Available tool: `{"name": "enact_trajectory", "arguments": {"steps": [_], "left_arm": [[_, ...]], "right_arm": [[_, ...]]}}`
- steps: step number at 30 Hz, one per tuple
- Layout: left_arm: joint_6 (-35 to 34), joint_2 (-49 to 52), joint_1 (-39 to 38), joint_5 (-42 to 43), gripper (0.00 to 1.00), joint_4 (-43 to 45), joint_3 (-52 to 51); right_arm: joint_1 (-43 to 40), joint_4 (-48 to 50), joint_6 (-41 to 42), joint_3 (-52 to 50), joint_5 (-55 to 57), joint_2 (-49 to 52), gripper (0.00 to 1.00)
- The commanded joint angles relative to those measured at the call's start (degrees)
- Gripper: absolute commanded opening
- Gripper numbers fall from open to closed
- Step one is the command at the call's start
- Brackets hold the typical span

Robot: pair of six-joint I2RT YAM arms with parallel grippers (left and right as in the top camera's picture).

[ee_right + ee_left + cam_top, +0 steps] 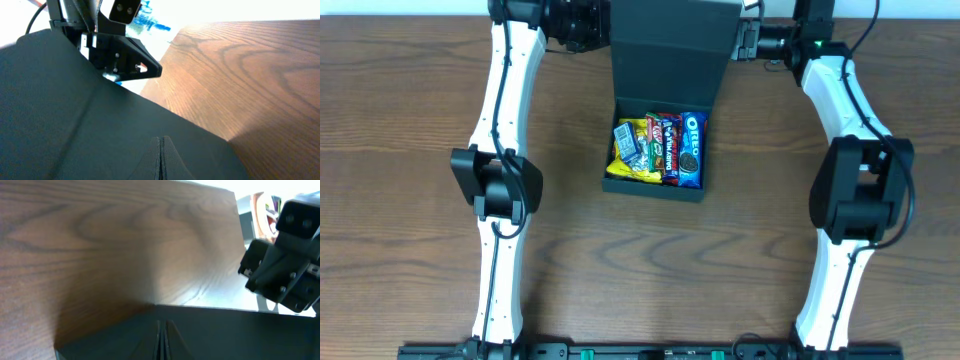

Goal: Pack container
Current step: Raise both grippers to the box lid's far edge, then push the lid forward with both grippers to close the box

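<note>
1. Two hands sit at the far end of the worktop [420, 100], one at each side of the lifted lid [670, 50]. The left hand [162, 322] has its fingers together, with only a thin seam between them and the tips against the dark card. The right hand [161, 139] looks the same.
2. Whether either hand has an edge of card pinched in that seam I cannot tell, because the fingers are dark against a dark lid.
3. The container [655, 190] stands open in the middle of the worktop between the arms. Its lid rises from the far side. A blue biscuit packet [691, 150], a yellow packet [625, 160] and others between them lie side by side inside.
4. The container is probably light, thin card. The flap will likely bend if pressed at one spot, and the box may slide on the smooth wood. The best hold seems to be near both free corners of the lid, moved evenly so it folds at the hinge.
5. The lid's far edge is cut off at the top of the overhead view. The wrist views show neither the tray nor the packets, and any closing tab is out of sight.
</note>
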Motion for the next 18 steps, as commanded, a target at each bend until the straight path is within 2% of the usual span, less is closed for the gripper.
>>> {"name": "enact_trajectory", "arguments": {"steps": [1,5,7,13,18], "left_arm": [[9.2,-0.04,-0.31,0.96,0.05,-6.19,5.62],[15.93,-0.04,-0.42,0.81,0.06,-14.23,8.94],[19.23,-0.04,-0.66,-0.39,0.06,-18.86,9.7],[21.84,-0.04,-1.77,-7.32,0.06,-26.12,9.86],[23.21,-0.07,-1.81,-8.35,0.06,-29.88,12.79]], "right_arm": [[0.85,-2.19,-1.88,1.31,-2.62,-3.48,0.02],[1.46,-8.46,-6.08,1.31,-2.89,-5.03,0.02],[2.19,-14.91,-9.84,1.31,-0.63,-5.66,0.02],[3.13,-34.1,-20.28,1.31,16.44,-7.52,0.01],[3.21,-41.7,-25.73,1.31,25.27,-12.22,0.01]]}}
